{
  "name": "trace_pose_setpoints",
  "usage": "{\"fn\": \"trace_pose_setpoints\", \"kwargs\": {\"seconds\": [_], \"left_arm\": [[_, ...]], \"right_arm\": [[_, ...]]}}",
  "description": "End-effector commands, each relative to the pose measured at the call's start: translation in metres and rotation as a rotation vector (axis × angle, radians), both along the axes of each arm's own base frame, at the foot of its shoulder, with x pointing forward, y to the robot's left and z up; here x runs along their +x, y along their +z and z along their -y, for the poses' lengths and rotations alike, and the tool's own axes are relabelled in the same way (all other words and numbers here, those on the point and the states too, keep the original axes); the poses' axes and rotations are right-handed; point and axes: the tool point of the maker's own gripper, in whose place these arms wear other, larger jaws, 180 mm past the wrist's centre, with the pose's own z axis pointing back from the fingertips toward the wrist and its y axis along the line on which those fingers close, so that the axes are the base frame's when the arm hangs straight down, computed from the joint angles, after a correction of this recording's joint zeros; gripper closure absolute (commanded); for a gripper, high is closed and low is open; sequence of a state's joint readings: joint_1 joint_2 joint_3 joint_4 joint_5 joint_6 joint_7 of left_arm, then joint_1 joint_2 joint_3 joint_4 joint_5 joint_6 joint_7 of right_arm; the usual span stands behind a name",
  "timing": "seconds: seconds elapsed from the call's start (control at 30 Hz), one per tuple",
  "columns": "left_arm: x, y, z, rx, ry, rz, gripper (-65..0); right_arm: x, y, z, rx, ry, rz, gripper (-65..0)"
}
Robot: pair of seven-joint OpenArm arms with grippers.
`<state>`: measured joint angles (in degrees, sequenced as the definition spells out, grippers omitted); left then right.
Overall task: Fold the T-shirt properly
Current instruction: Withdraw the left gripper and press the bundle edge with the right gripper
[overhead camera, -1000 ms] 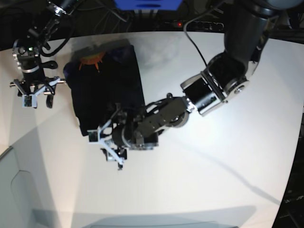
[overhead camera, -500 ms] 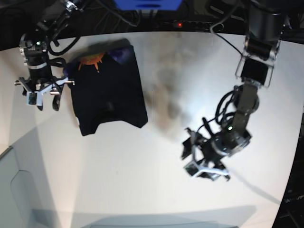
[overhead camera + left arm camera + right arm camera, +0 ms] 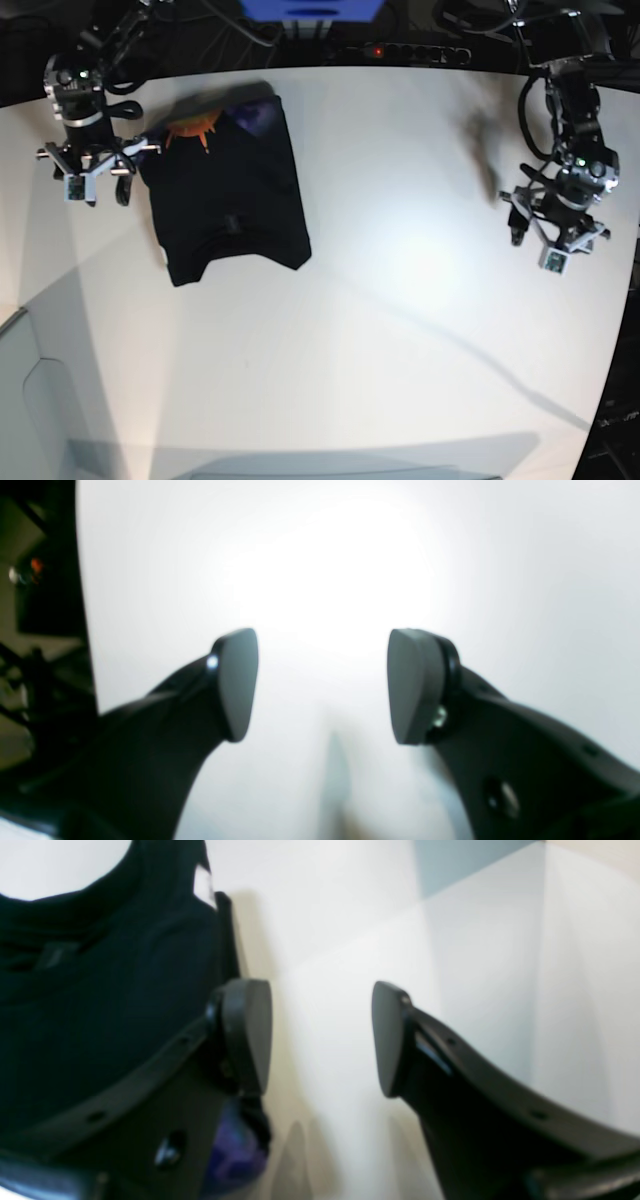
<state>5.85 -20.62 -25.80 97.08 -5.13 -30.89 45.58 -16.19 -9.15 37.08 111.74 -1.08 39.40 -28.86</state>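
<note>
The black T-shirt (image 3: pixel 228 190) lies folded on the white desk (image 3: pixel 400 330), toward the far left part in the base view. It makes a tall, neat shape. At its far end you can see a small orange sun print (image 3: pixel 190 128) and a purple patch (image 3: pixel 255 117) beside it. The near edge of the shirt is a little wavy.

The right gripper (image 3: pixel 88 178) hangs just beside the shirt's far left corner, over the bare desk. Its jaws stand partly open and hold nothing. In the right wrist view, the black cloth (image 3: pixel 100 990) fills the left side, and white desk shows between the two dark pads (image 3: pixel 247 1032).

The left gripper (image 3: pixel 558 245) is well apart from the shirt, over the right side of the desk. Its jaws are partly open too, with nothing in them. The left wrist view shows only bright white desk between its grey pads (image 3: pixel 415 685).
</note>
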Motion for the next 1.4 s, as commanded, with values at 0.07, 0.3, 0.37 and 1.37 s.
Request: {"fn": "trace_pose_setpoints", "kwargs": {"seconds": [0.07, 0.3, 0.37, 1.37], "left_arm": [[-0.002, 0.009, -0.008, 0.004, 0.022, 0.038, -38.9], [-0.03, -0.002, -0.002, -0.019, 0.052, 0.012, -38.9], [-0.038, -0.004, 0.003, -0.027, 0.056, 0.009, -38.9], [-0.086, -0.036, 0.02, -0.069, 0.07, -0.1, -38.9]], "right_arm": [[0.005, 0.008, -0.017, 0.018, 0.059, 0.046, -23.3], [0.011, 0.013, -0.022, 0.02, 0.073, 0.062, -11.6], [0.013, 0.014, -0.026, 0.022, 0.085, 0.069, -9.3], [0.004, 0.003, -0.052, 0.025, 0.19, 0.02, -8.5]]}}
